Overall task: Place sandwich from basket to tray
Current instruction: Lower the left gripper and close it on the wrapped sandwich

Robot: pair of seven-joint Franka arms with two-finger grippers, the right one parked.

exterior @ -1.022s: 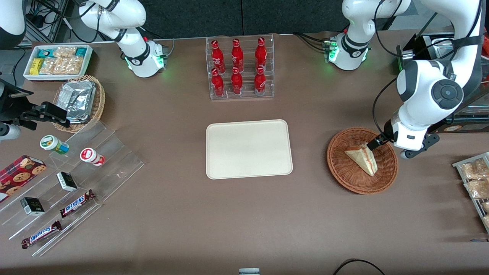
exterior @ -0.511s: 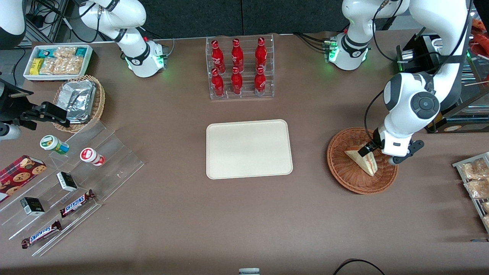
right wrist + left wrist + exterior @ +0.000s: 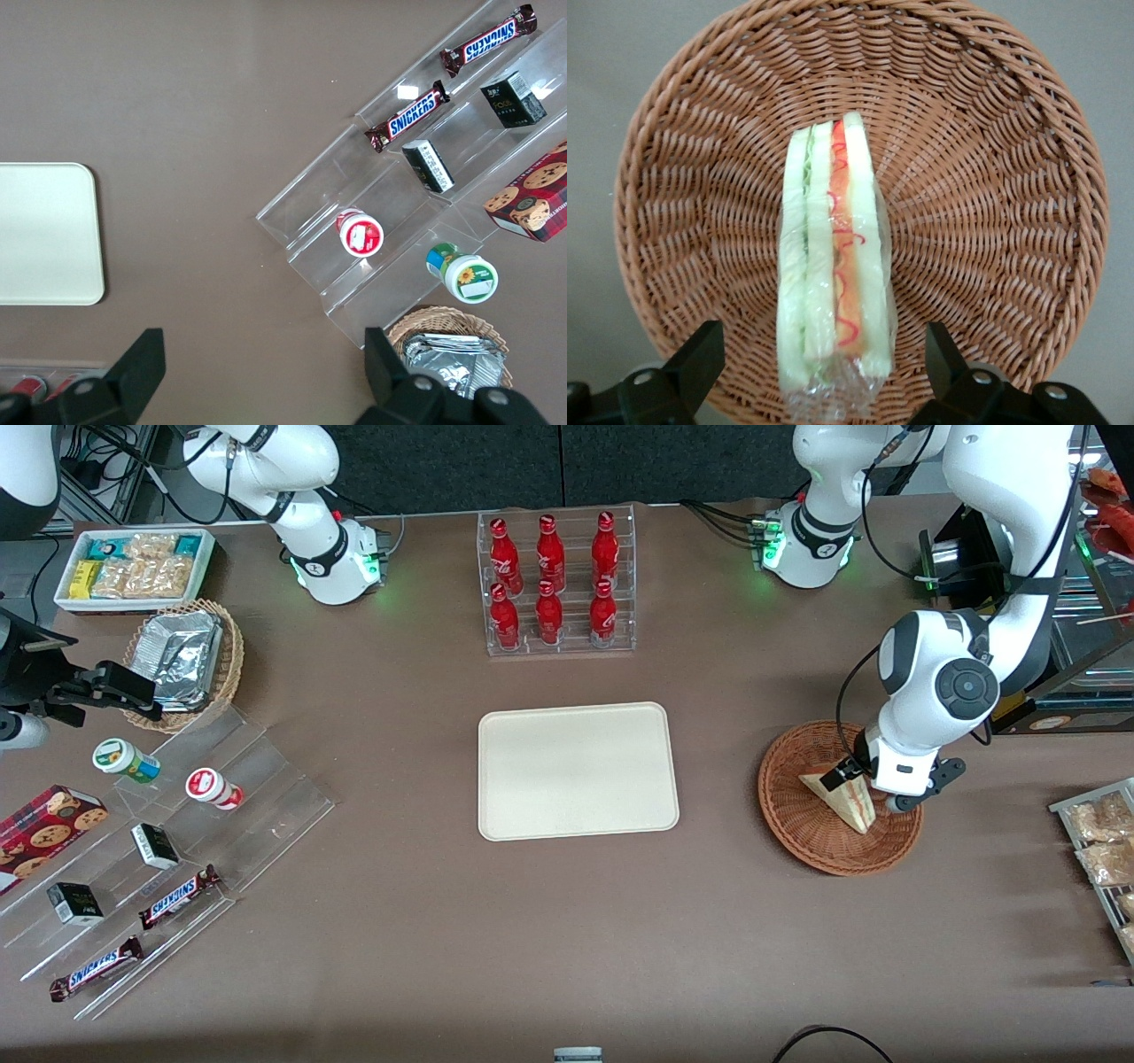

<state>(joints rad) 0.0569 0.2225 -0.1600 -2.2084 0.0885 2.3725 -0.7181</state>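
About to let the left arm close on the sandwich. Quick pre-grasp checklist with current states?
1. Gripper open: ok. In the left wrist view the two fingers stand wide apart with the sandwich between them.
2. Fingers straddle the wedge: ok. One finger on each flat bread side, neither touching it.
3. Gripper low enough to grip: cannot tell. The front view shows it over the reddish-brown wicker basket at the sandwich, but not its height.
4. Sandwich state: ok. It stands on edge in the basket, clear wrap on, filling edge up.
5. Basket otherwise free: ok. Nothing else shows in it.
6. Cream tray ready: ok. Nothing lies on it.
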